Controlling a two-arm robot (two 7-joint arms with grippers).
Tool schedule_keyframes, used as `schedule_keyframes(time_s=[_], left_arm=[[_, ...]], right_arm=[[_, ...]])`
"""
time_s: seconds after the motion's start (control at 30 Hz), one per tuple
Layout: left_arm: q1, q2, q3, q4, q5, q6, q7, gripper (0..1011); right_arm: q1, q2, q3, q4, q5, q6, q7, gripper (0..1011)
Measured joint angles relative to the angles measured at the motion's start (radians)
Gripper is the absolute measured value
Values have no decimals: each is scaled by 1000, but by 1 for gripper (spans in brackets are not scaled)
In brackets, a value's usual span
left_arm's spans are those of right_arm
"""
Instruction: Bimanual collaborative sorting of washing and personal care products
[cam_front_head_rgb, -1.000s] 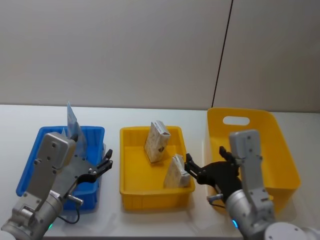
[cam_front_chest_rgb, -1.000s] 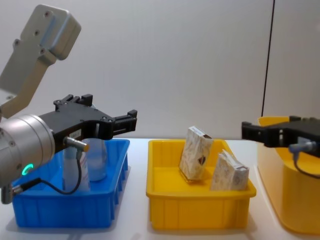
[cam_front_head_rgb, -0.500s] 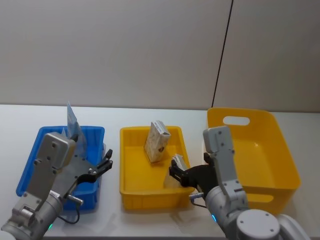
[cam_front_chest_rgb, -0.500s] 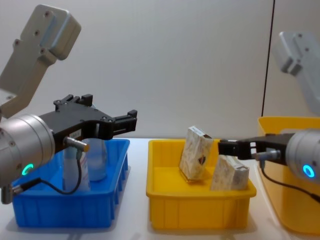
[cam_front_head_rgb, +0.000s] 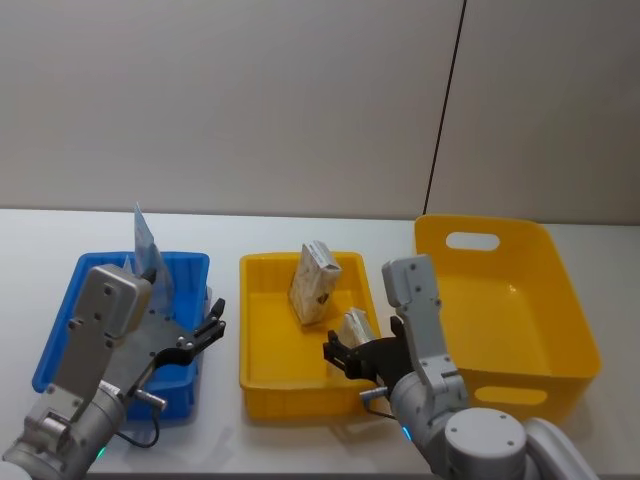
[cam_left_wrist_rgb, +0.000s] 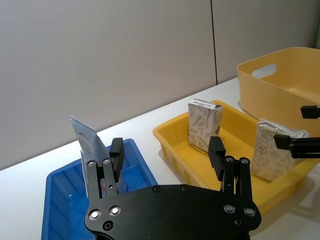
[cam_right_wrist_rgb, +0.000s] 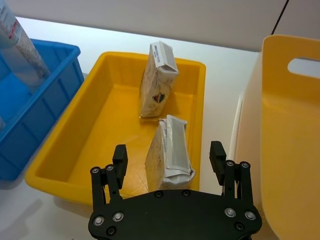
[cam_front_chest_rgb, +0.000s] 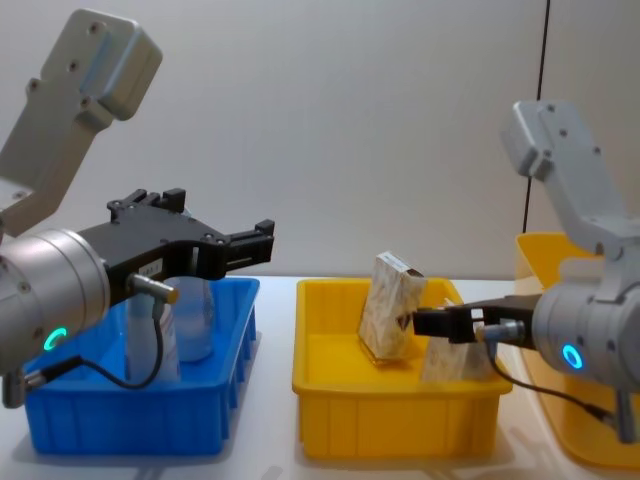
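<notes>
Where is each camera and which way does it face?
Head: high, looking down on blue tray, yellow tray, yellow basket; left pincer, right pincer show.
Chest: lower, looking across; both pincers reach in.
Left wrist: behind left pincer, facing both trays.
Right wrist: behind right pincer, over nearer beige pack.
Shared: every view shows the yellow tray.

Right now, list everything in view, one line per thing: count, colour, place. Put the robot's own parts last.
table: one, white, under everything
blue tray: one, blue, on the robot's left
yellow tray: one, yellow, middle
yellow tub: one, yellow, with a handle slot, on the right
light-blue tube: one, standing in the blue tray
clear bottle: one, clear, in the blue tray
beige speckled packs: two, beige, in the yellow tray
left gripper: one, black, open, over the blue tray's right edge
right gripper: one, black, open, fingers either side of the nearer pack
</notes>
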Motion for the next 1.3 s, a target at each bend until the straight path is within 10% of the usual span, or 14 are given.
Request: schedule_keyframes(time_s=[0.83, 1.3], left_arm=[[0, 0, 0, 0, 0, 0, 0, 1001], [0, 0, 0, 0, 0, 0, 0, 1001]], right_arm=[[65, -33, 19, 132, 11, 0, 55, 1004], [110, -44, 34, 201, 16, -5, 90, 646]])
